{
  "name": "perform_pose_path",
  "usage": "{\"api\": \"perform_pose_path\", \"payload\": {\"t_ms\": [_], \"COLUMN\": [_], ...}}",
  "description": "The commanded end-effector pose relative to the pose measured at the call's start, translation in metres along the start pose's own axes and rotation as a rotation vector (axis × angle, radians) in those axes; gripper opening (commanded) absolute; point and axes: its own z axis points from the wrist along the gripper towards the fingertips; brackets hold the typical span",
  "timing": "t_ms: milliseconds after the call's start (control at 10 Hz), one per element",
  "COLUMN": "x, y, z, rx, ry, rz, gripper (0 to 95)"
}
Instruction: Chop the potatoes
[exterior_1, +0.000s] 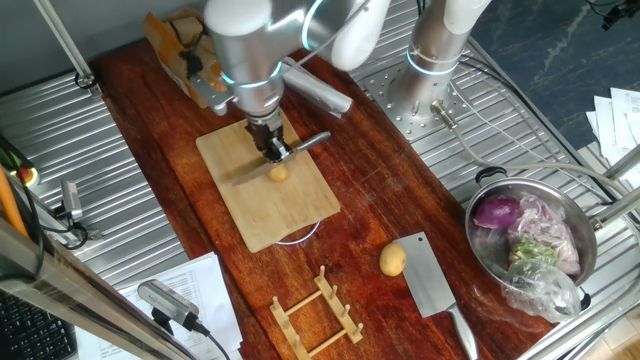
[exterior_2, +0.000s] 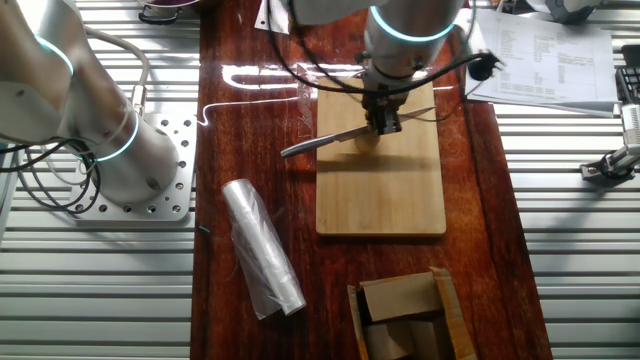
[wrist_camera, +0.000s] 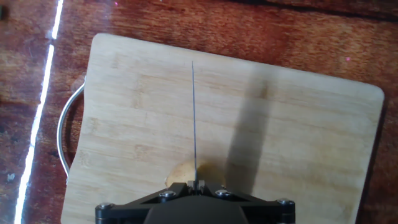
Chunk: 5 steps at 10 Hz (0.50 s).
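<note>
End effector (exterior_1: 275, 150) grips knife (wrist_camera: 194, 118) over potato (exterior_1: 279, 173) on board (exterior_1: 266, 190); no legible writing

On the dark wooden desk (exterior_2: 250, 140) lies a pale cutting board (exterior_2: 381, 190). Over its far end the tool (exterior_2: 384, 122) points down, closed on a knife (exterior_2: 330, 140) whose handle reaches out past the board's left edge. A potato (exterior_2: 366, 141) shows just under the tool, mostly hidden. Nearer, a roll of clear plastic (exterior_2: 262, 248) lies beside an open cardboard box (exterior_2: 405, 318).
</note>
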Motion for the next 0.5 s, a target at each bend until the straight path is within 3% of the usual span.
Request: {"api": "perform_pose_path", "payload": {"t_ms": [100,500], "x": [-0.0005,-0.0008], "y": [-0.0015,-0.0017], "z": [0.0227,0.0295], "rx": [-0.001,-0.009], "ry": [-0.018,-0.017], "rz": [-0.015,-0.01], "gripper": [0.0,0.0]}}
